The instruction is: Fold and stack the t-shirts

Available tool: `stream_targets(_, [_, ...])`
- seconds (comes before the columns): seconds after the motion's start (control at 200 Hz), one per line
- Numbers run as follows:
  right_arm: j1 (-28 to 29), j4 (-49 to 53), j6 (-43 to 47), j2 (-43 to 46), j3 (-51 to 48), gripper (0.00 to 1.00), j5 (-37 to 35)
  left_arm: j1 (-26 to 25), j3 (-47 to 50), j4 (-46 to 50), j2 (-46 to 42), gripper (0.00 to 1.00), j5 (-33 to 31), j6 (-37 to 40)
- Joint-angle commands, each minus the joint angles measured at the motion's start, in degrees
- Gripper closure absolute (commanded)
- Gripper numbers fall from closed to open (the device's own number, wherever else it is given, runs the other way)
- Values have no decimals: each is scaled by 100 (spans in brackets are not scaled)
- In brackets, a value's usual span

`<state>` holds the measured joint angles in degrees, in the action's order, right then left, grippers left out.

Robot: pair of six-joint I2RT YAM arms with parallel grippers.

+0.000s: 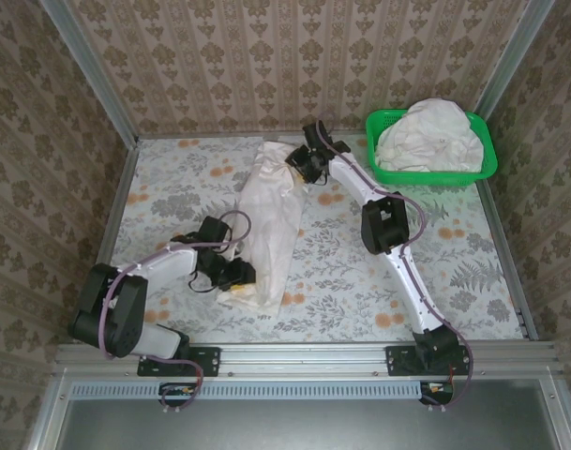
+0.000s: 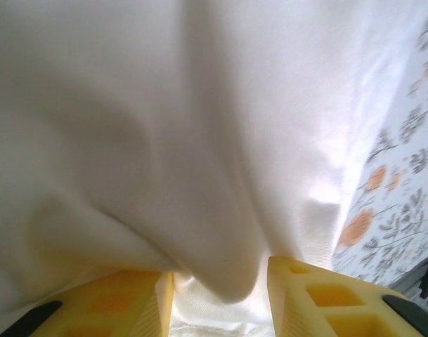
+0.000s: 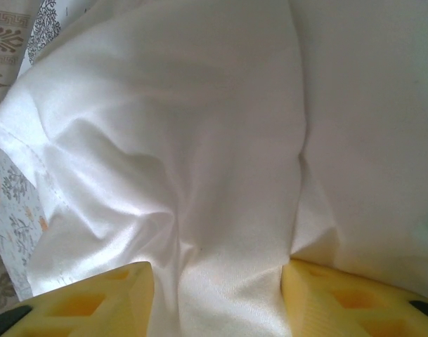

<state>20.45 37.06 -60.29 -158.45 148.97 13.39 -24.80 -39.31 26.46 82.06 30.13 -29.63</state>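
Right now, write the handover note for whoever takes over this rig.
Grippers: left gripper has its jaws part open at the near end of the t-shirt lying lengthwise on the table; right gripper is part open at its far end.
Things: white shirts are heaped in the green basket at far right.
Done: no folded stack yet.
Left: fold this one, then the basket's, and stack.

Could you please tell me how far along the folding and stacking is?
No folded pile stands on the table yet. Under way: one white t-shirt, drawn into a long rumpled strip, with the left tool part open at its near end and the right tool at its far end. Left: finishing it, then the white shirts heaped in the green basket.
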Motion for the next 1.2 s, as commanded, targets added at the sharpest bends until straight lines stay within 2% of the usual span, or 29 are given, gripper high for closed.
stream_targets(0.0, [-67, 769, 801, 332, 57, 44, -116, -35, -381, 24, -73, 59, 36, 86])
stream_targets(0.115, [-1, 734, 1492, 1126, -722, 41, -351, 119, -407, 254, -666, 56, -250, 114])
stream_targets(0.31, [228, -435, 1854, 2705, -3412, 40, -513, 782, -200, 858, -1295, 52, -506, 359])
stream_targets(0.42, [386, -794, 1774, 3026, -4178, 41, -406, 1040, 123, 909, -1236, 54, -590, 492])
stream_targets(0.515, [518, -883, 1669, 3057, -4429, 44, -298, 1009, 290, 914, -1008, 59, -570, 500])
stream_targets(0.535, [538, -891, 1647, 3049, -4451, 45, -282, 977, 321, 909, -973, 60, -561, 473])
stream_targets(0.595, [611, -919, 1568, 2977, -4458, 48, -174, 842, 401, 913, -946, 73, -615, 400])
stream_targets(0.74, [741, -831, 1519, 2643, -4152, 59, 51, 469, 636, 836, -1081, 86, -711, 112])
stream_targets(0.88, [731, -666, 1429, 2144, -3690, 62, 142, 114, 935, 651, -1225, 86, -666, -231])
stream_targets(0.98, [667, -26, 1223, 1732, -3168, 62, 172, -93, 1171, 422, -1194, 84, -471, -429])
stream_targets(1.005, [650, 175, 1137, 1613, -2954, 62, 181, -298, 1215, 394, -1169, 83, -431, -438])
stream_targets(1.195, [601, 708, 668, 766, -1691, 58, 249, -612, 1297, 135, -1245, 83, -504, -641])
